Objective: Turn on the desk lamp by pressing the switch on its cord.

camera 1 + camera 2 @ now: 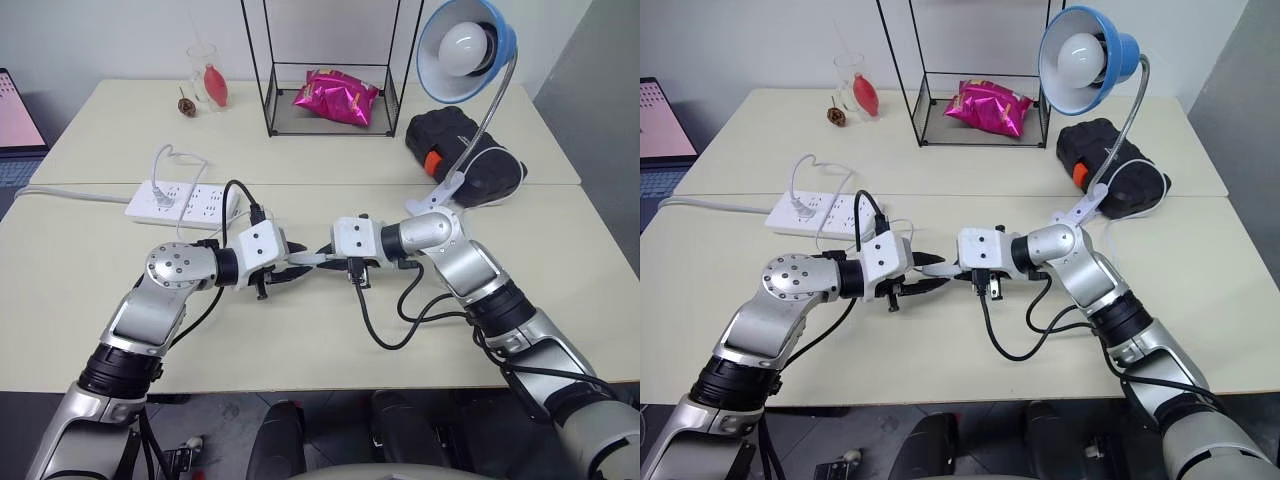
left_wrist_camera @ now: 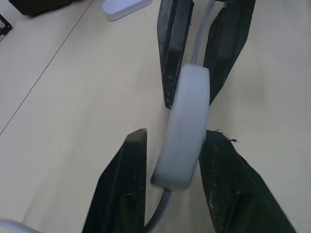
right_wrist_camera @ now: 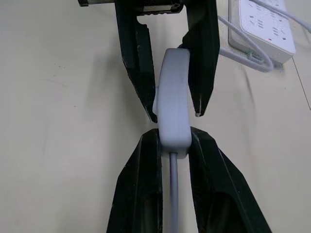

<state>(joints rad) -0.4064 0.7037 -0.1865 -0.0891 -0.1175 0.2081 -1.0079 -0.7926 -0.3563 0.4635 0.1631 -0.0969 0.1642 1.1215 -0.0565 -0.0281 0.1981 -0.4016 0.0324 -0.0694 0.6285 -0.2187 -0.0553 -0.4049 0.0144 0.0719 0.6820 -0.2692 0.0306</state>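
Note:
The small white switch [image 2: 184, 126] hangs just above the table's middle, with both grippers meeting on it from opposite ends. My right gripper [image 3: 174, 136] is shut on one end, where the thin white cord [image 3: 173, 194] leaves it. My left gripper [image 2: 176, 138] is closing on the switch's other end, its black fingers [image 3: 138, 73] flanking the white body. In the left eye view they meet around the switch [image 1: 312, 258]. The desk lamp [image 1: 465, 45], with its blue shade and white bulb, stands at the back right on a silver gooseneck and white clip base [image 1: 440, 195].
A white power strip [image 1: 185, 200] lies at the back left of the near table. Behind are a black wire rack [image 1: 268, 90] holding a pink snack bag [image 1: 335, 97], a black case [image 1: 465, 150] and a glass [image 1: 205, 75]. Black cables [image 1: 400, 320] loop below my right wrist.

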